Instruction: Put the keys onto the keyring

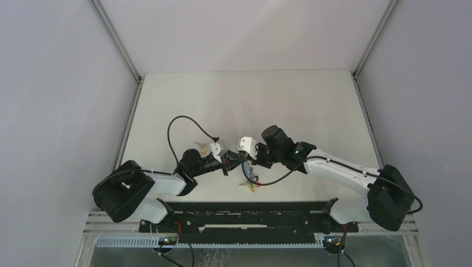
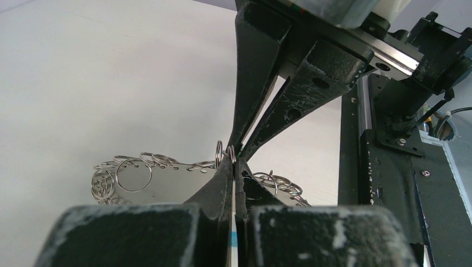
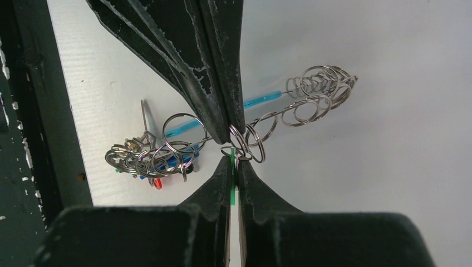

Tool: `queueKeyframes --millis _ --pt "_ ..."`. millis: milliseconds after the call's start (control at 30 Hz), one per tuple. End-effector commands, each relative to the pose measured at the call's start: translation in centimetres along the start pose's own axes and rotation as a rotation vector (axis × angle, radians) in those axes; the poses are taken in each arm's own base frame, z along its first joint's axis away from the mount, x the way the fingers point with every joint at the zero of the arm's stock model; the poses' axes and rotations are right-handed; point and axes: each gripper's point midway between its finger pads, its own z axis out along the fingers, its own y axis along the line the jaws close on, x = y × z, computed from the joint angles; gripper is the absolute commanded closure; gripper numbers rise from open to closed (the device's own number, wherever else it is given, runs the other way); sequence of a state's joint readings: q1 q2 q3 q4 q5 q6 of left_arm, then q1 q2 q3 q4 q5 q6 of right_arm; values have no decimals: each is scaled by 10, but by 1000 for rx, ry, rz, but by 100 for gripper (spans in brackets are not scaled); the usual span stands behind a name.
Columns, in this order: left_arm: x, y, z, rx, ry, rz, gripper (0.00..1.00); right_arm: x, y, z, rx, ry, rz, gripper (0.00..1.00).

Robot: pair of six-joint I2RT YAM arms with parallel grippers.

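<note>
At the near edge of the table (image 1: pixel 250 100) a black rail (image 1: pixel 245 214) runs across between the two arm bases; from there both arms bend inward and their tips meet over the near middle of the table. The left gripper (image 1: pixel 232 162) is pressed together, its fingers (image 2: pixel 220 186) pinching one small wire ring of the keyring (image 3: pixel 320 83); a spot of blue shows deep in the slit between them. The right gripper (image 3: pixel 234 164) faces it tip to tip, jaws likewise closed; a thin sliver of green shows between its fingers, right against the pinched ring. The two pairs of tips are touching or very nearly so.

From that pinch the keyring trails off to both sides as a chain of linked silver rings; whether the ends rest on the table or hang just above it cannot be told. One side ends in a tangle of rings with a red tag (image 3: pixel 157 182) and a blue tag (image 3: pixel 175 162); the other ends in a tight stack of rings farther out. A blue band (image 3: pixel 261 100) runs behind the grippers, joining the two sides. From above, a yellow bit (image 1: pixel 251 188) shows in the bunch below the grippers, too small to make out.
</note>
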State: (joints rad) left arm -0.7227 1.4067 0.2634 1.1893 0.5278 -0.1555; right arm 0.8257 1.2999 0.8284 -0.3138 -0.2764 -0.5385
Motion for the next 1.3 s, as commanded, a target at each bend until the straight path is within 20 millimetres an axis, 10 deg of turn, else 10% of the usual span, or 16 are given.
queueKeyframes --millis 0,767,967,1267 --pt "-37 -6 4 34 -132 75 100 -12 0 -5 -29 -14 26 100" --pt "-38 -5 0 15 -132 103 100 -22 -6 -21 -16 -68 64 100" --pt "-30 -4 1 24 -78 133 100 -27 -5 -47 21 -181 40 77" --pt "-21 -15 -1 108 0 194 100 -39 -13 -62 -28 -331 51 71"
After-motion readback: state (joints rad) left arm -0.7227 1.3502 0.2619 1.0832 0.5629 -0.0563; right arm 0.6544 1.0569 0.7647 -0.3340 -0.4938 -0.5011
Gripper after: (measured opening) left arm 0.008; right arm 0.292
